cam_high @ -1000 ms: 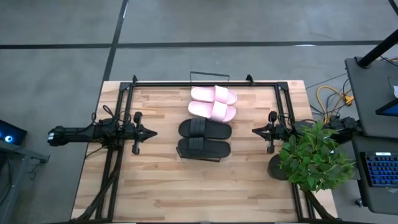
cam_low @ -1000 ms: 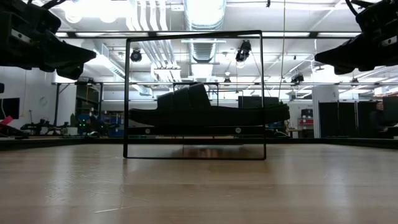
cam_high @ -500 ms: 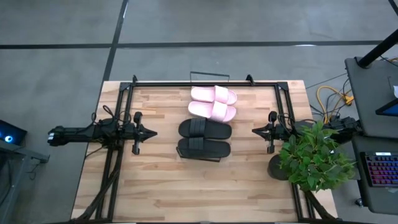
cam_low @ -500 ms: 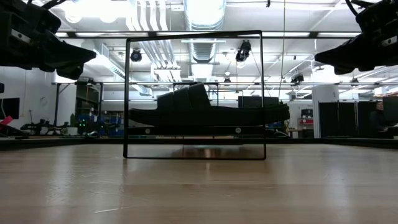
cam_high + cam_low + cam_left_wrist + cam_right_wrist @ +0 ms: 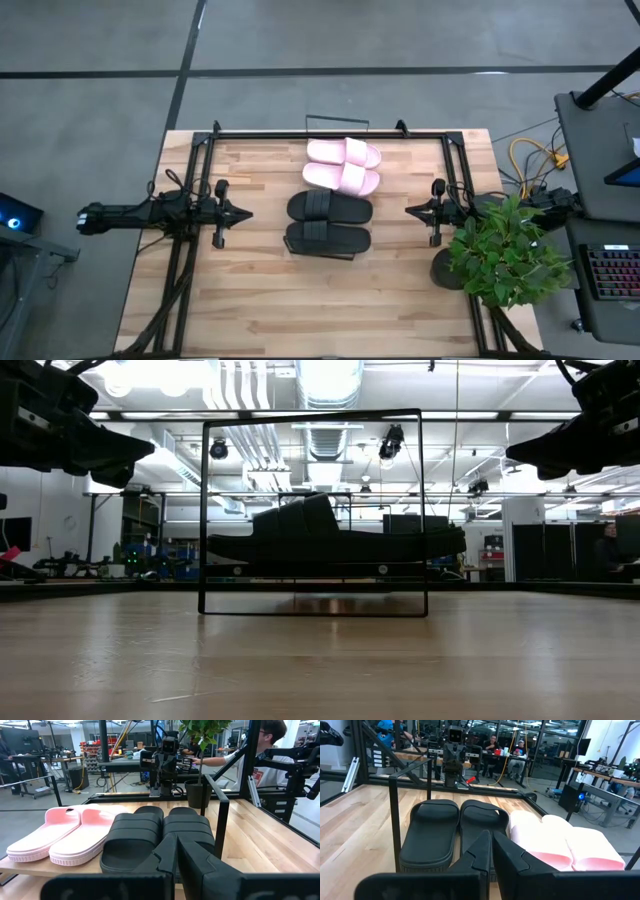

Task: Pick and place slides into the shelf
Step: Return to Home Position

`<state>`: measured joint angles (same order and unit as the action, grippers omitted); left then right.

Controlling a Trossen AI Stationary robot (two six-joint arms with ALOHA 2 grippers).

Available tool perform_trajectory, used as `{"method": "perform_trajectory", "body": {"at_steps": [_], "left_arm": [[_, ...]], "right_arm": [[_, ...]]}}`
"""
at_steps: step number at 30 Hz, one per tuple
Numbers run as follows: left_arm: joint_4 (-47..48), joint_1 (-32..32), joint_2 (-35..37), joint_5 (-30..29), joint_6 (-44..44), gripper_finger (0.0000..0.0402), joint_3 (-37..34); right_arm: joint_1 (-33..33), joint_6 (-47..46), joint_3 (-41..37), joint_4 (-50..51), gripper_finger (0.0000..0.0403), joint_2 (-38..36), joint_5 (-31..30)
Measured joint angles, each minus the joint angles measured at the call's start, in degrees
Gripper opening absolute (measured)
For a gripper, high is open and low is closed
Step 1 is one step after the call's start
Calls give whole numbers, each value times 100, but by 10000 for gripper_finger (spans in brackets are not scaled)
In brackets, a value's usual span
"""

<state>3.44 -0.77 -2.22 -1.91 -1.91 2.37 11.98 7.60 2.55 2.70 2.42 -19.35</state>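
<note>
Two pale pink slides [image 5: 343,165] and two black slides [image 5: 329,222] lie side by side, soles down, on the shelf's light-wood panel [image 5: 20,864]. The shelf's thin black wire frame [image 5: 312,417] stands at both ends of their row, from the middle of the table toward its far edge. The low view shows the slides [image 5: 300,535] raised above the tabletop. My left gripper [image 5: 245,212] hovers shut to the left of the black slides, pointing at them. My right gripper [image 5: 408,210] hovers shut to their right. The wrist views show both grippers' fingers closed, left [image 5: 177,852] and right [image 5: 487,842].
A potted plant [image 5: 505,250] stands at the table's right edge beside the right arm. The large black table frame [image 5: 330,132] runs along the far edge and both sides. A person [image 5: 265,745] sits beyond the table's right side. Bare wood [image 5: 320,300] lies toward the near edge.
</note>
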Motion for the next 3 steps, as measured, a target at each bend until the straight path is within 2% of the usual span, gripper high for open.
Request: {"method": "perform_trajectory", "body": {"at_steps": [3], "left_arm": [[0, -1, 0, 0, 0, 0, 0]], "right_arm": [[1, -2, 0, 0, 9, 0, 0]]}}
